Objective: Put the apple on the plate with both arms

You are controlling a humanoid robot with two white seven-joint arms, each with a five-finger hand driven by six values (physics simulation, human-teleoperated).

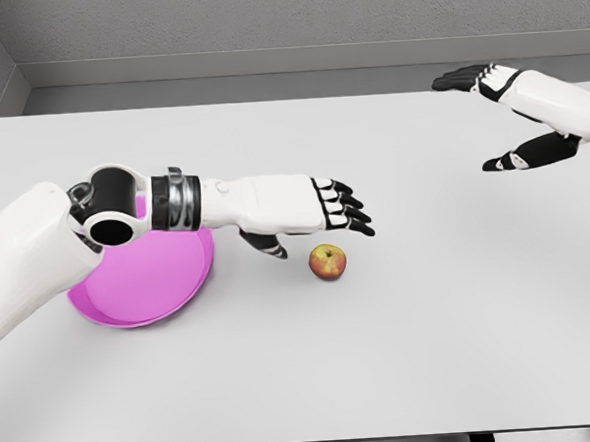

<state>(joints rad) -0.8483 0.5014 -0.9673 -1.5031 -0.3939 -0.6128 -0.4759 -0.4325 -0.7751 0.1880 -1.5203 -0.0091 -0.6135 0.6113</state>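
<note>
A small red and yellow apple (328, 262) lies on the white table, right of a pink plate (149, 285). My left hand (319, 211) hovers just above and left of the apple, fingers stretched out flat and thumb hanging below, holding nothing. The left forearm crosses over the plate's upper edge and hides part of it. Far off at the upper right, my right hand (484, 119) is spread wide, its fingers pointing left and thumb lower down, well away from the apple.
The white table (403, 355) spans the view, its front edge near the bottom. A grey wall rises behind its far edge.
</note>
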